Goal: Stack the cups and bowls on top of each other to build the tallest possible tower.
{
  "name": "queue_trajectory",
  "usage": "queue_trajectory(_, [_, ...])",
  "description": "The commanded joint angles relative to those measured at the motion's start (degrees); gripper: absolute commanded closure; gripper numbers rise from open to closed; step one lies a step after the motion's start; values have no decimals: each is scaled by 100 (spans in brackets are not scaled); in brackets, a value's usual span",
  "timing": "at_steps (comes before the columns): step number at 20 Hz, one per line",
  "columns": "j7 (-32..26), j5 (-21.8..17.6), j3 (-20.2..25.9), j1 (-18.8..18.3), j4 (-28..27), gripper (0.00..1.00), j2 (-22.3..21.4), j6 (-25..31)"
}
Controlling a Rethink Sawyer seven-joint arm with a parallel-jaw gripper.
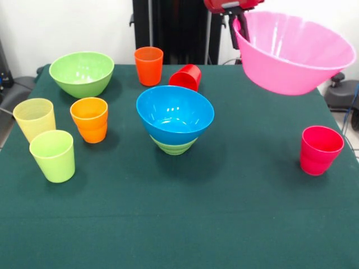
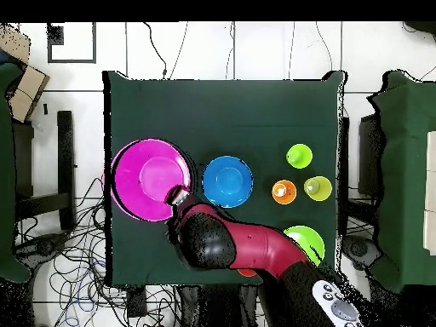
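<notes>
Bowls and cups are sitting spread over the green tabletop, with one bowl up in the air. In the front view, the hand is coming down at the far right and is pinching the far-left rim of the large pink bowl, which is hanging tilted above the tabletop, clear of it. In the overhead view the same hand is gripping the pink bowl's rim on the side toward the robot's base, with the red and black arm reaching in from the bottom.

Near the middle of the front view, the large blue bowl is resting nested in the small light green bowl, forming a short stack. The large light green bowl is standing at the far left. Just behind the blue bowl, a red cup is lying on its side, and an orange cup is standing upright beside it to the left. On the left, a second orange cup, a pale yellow cup and a lime green cup are standing close together, the lime one nearest the camera. A pinkish-red cup is standing alone on the right, below the raised pink bowl.
</notes>
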Motion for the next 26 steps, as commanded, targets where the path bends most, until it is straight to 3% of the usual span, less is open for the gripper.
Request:
queue_trajectory(1, [172, 109, 102, -148, -201, 100, 1, 981])
queue_trajectory(5, [94, 122, 153, -332, -265, 100, -130, 1233])
queue_trajectory(26, [-339, -405, 15, -827, -735, 100, 453, 1409])
